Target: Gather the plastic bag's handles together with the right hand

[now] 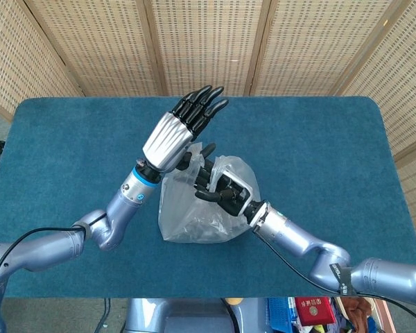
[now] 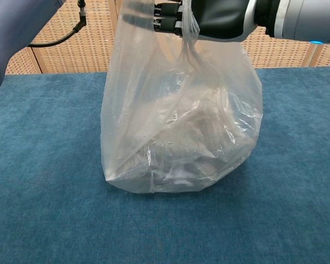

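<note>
The plastic bag (image 2: 179, 132) is standing on the blue desk (image 1: 319, 139), directly below the right hand (image 1: 218, 186) and just beside the left hand's wrist. The right hand is reaching into the bag's mouth from the robot's right, its dark fingers (image 2: 166, 10) hooked through at least one twisted handle (image 2: 187, 38), which is running taut from under the palm down into the bag body. So that hand is grasping the handle, though the chest view is cutting off the top, and I cannot tell whether the second handle is inside the grip too. The left hand (image 1: 177, 132) is hovering above and to the left of the right hand, fingers straight and spread, its thumb holding the bag's left rim, with its wrist sitting close to the bag's far left edge.

The main risk, as I judge it, is closing on only one handle: the film is thin, clear and slack, so the far loop could be slipping outside the fingers unseen. Pulling upward too soon could also be tilting the bag and spilling whatever pale contents are lying at its bottom. A third hazard is the two hands crowding each other above the bag mouth, where the fingers might be snagging or tearing the plastic.
</note>
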Motion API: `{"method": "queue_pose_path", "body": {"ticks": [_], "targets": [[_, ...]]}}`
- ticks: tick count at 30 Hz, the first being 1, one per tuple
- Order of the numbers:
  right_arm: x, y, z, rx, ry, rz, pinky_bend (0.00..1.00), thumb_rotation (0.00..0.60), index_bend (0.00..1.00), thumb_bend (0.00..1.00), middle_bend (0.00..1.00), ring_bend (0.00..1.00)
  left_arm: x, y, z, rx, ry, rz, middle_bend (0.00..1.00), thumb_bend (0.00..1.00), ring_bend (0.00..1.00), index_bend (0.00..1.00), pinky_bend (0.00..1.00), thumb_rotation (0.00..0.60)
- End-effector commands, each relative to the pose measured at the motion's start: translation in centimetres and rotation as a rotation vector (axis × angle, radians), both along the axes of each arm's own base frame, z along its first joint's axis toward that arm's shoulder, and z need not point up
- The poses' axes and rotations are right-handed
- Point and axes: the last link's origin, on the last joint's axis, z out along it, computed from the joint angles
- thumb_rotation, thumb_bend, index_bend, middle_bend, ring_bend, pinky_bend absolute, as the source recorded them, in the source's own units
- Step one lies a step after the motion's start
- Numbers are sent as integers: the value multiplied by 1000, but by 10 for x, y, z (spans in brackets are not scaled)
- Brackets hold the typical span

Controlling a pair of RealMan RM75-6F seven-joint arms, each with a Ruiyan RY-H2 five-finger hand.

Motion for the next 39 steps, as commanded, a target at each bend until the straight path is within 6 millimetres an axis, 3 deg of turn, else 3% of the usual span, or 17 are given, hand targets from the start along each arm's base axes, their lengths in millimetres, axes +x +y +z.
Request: {"method": "queue_pose_path", "body": {"ticks": [1, 14, 19, 25, 39], "targets": [[1, -1, -3, -3, 1, -12, 113, 600, 154, 202, 202, 58, 0, 0, 0, -1, -3, 0, 0, 349, 0, 0, 132, 600], [4, 3, -5, -12, -12, -9, 113, 600, 147, 211, 202, 74, -1, 2, 2, -3, 3, 10, 0, 342, 0, 0, 130, 600], [5, 4, -6, -4, -8, -7, 113, 600, 147, 216, 204, 80, -3, 4, 4, -3, 18, 32, 0, 155, 0, 0, 115, 600], [5, 4, -6, 1, -3, -2, 113, 600, 147, 225, 210, 87, -5, 6, 8, 7, 22, 59, 0, 53, 0, 0, 108, 600], [3, 4, -9, 7, 8, -5, 113, 600, 147, 255, 219, 96, -16, 12, 21, 10, 67, 95, 0, 39, 0, 0, 75, 600]]}}
